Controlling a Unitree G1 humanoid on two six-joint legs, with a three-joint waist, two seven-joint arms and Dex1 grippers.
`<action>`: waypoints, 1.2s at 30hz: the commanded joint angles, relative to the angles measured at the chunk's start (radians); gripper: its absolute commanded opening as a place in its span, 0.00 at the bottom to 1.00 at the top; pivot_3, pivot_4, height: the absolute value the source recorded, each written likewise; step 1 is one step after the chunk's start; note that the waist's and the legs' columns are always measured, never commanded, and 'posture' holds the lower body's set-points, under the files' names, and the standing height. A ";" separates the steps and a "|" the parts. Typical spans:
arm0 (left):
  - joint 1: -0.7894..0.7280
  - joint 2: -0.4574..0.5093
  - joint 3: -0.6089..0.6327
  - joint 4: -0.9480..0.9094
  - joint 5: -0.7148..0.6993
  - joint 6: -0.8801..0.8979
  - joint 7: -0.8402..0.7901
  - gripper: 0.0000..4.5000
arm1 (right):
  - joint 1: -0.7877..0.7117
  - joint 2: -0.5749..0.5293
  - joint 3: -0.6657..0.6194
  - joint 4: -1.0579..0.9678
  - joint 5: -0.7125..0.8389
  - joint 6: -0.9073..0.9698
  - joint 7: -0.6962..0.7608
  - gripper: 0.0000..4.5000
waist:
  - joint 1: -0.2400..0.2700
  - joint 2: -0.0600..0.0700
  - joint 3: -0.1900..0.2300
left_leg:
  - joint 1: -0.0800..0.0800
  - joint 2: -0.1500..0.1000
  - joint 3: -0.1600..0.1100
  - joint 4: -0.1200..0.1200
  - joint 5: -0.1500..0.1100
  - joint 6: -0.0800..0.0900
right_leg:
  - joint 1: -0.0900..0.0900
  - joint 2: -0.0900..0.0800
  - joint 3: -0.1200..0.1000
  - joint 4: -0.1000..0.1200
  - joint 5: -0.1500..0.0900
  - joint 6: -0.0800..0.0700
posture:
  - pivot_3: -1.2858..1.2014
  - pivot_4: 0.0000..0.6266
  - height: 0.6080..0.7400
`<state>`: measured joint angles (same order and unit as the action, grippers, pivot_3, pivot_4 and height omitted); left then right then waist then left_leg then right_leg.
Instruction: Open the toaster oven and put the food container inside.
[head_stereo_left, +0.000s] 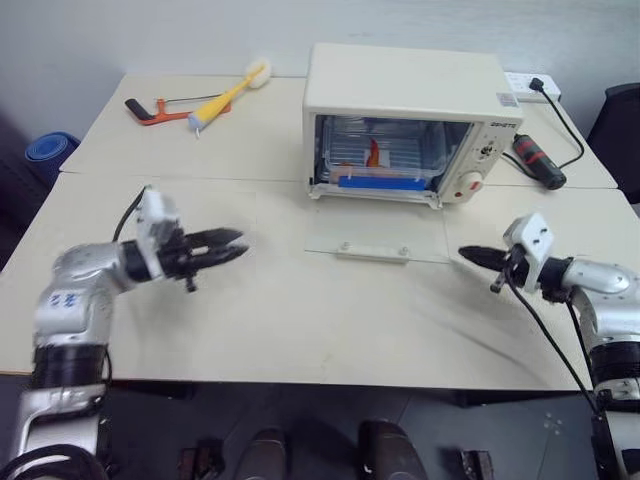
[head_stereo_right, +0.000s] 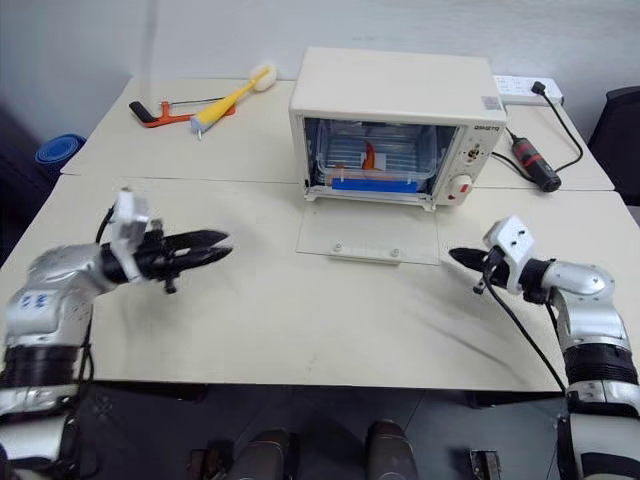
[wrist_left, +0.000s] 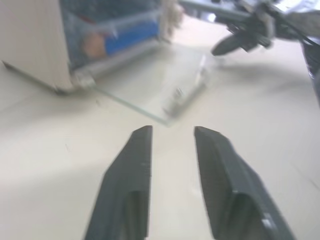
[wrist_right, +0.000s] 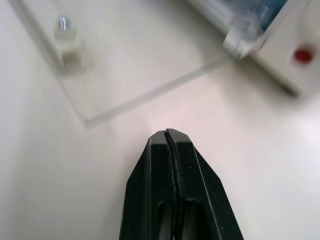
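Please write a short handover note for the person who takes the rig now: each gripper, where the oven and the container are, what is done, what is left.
Left gripper: open, empty, above the table left of the door.
Right gripper: shut, empty, right of the door.
Toaster oven: on the table, its glass door down flat.
Food container: inside the oven.
Done: oven opened, container put in.
Left: close the oven door.
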<state>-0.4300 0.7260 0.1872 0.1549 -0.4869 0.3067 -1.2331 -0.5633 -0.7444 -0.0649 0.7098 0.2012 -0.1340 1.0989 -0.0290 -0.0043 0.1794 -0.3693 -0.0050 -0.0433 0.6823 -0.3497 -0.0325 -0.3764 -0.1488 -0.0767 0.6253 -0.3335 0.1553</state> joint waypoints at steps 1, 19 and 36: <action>0.017 0.030 0.030 -0.021 -0.015 -0.047 -0.039 0.61 | -0.076 0.030 0.001 0.113 -0.015 -0.105 0.035 0.00 | -0.002 0.000 0.000 | 0.000 0.000 0.000 0.000 0.000 0.000 | 0.000 0.000 0.000 0.000 0.000 0.000 | 0.52 0.24 1.00; 0.003 -0.151 0.173 -0.256 -0.288 0.203 0.354 0.99 | -0.240 0.229 -0.259 -0.068 0.364 0.200 -0.036 0.00 | -0.003 0.000 0.000 | 0.000 0.001 -0.002 0.000 0.000 0.000 | 0.000 0.000 -0.001 0.001 0.000 0.000 | 0.52 0.24 1.00; 0.078 0.057 0.034 -0.033 0.039 -0.193 0.077 1.00 | 0.134 -0.010 -0.150 -0.642 0.322 0.212 0.290 0.71 | -0.001 0.001 0.000 | 0.001 0.000 0.000 -0.003 0.000 0.000 | -0.001 0.000 -0.001 -0.001 0.000 0.000 | 0.52 0.24 1.00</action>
<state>-0.3766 0.7529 0.2265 0.1108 -0.5061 0.2190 -1.1020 -0.4722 -0.7373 -0.2359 0.1945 0.5250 0.1331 1.3112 -0.0299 -0.0032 0.1794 -0.3690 -0.0048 -0.0425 0.6786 -0.3498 -0.0324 -0.3771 -0.1485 -0.0773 0.6241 -0.3335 0.1554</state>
